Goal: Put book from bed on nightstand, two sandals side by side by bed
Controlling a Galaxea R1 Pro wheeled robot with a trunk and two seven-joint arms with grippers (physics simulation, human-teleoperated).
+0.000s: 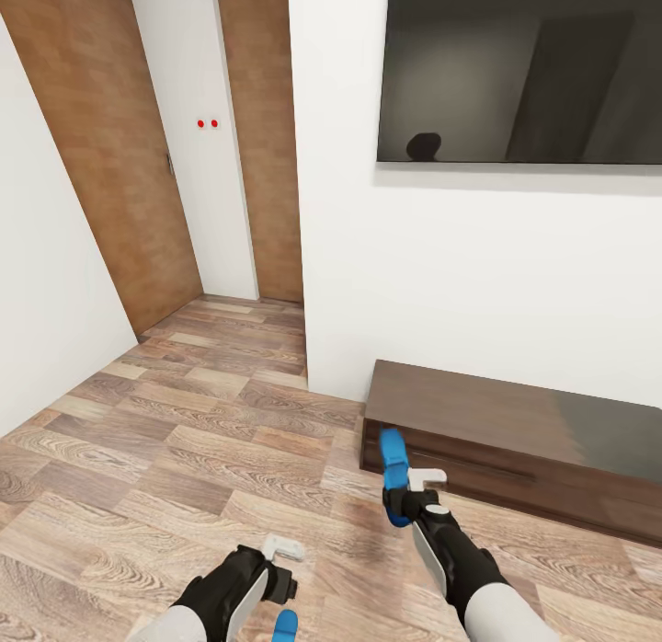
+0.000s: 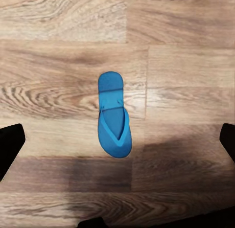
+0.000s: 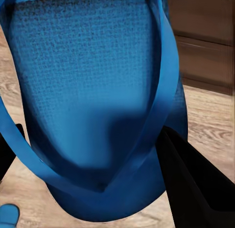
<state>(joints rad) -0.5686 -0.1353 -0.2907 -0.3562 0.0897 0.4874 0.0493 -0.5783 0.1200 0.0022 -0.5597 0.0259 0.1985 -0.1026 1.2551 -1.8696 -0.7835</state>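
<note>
My right gripper (image 1: 398,506) is shut on a bright blue sandal (image 1: 394,461), held upright above the wood floor in front of the bench. In the right wrist view that sandal (image 3: 93,96) looms very close, with a black finger (image 3: 196,189) pressed against its edge. The second blue sandal (image 2: 113,116) lies flat on the floor under my left gripper (image 1: 279,576), whose fingers (image 2: 10,146) stand wide apart with nothing between them. Part of that sandal (image 1: 286,624) shows at the bottom of the head view. The book, the bed and the nightstand are out of view.
A long low dark-brown bench (image 1: 515,421) stands against the white wall at the right, under a black wall screen (image 1: 519,72). Tan wooden doors (image 1: 115,164) line a short passage at the back left. Wood-plank floor (image 1: 165,440) stretches to the left.
</note>
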